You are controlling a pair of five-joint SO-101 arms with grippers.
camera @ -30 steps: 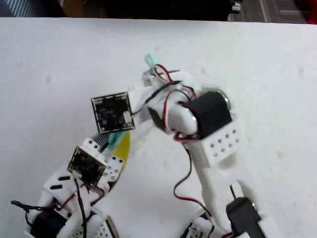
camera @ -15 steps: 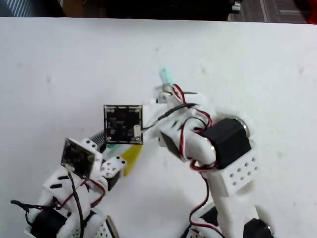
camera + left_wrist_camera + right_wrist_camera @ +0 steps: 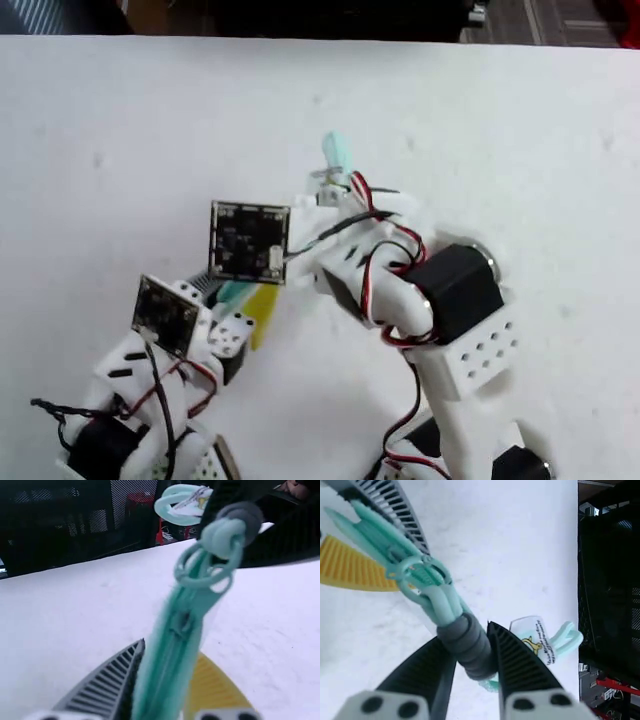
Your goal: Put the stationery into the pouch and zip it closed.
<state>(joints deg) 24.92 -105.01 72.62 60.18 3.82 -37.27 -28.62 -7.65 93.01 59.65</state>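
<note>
— Pouch and table, the big things first: where are they?
— The white table (image 3: 120, 130) runs under both arms. The teal pouch (image 3: 180, 615) is strung between the two grippers near the middle of the table, and it looks lifted off the surface.
— Which arm has which end?
— The left arm (image 3: 130, 390), at the lower left of the high view, has the body of the pouch. The right arm (image 3: 455, 295), beside it, has the pull end.
— How do the grippers stand?
— The left gripper (image 3: 167, 652) is closed on the pouch. Its grey ribbed finger (image 3: 107, 685) is on one side and its yellow finger (image 3: 212, 690) on the other, both against the fabric. The right gripper (image 3: 466, 632) is pinched tight on the grey sleeve (image 3: 470, 652) of the zip cord, its two black fingers hard against it.
— And the small bits?
— The teal cord (image 3: 440, 602) runs from the sleeve to a ring (image 3: 412, 575) at the zip. Past the sleeve hang a white tag (image 3: 535, 635) and a teal loop (image 3: 565, 632). How far the zip is drawn, I cannot tell.
</note>
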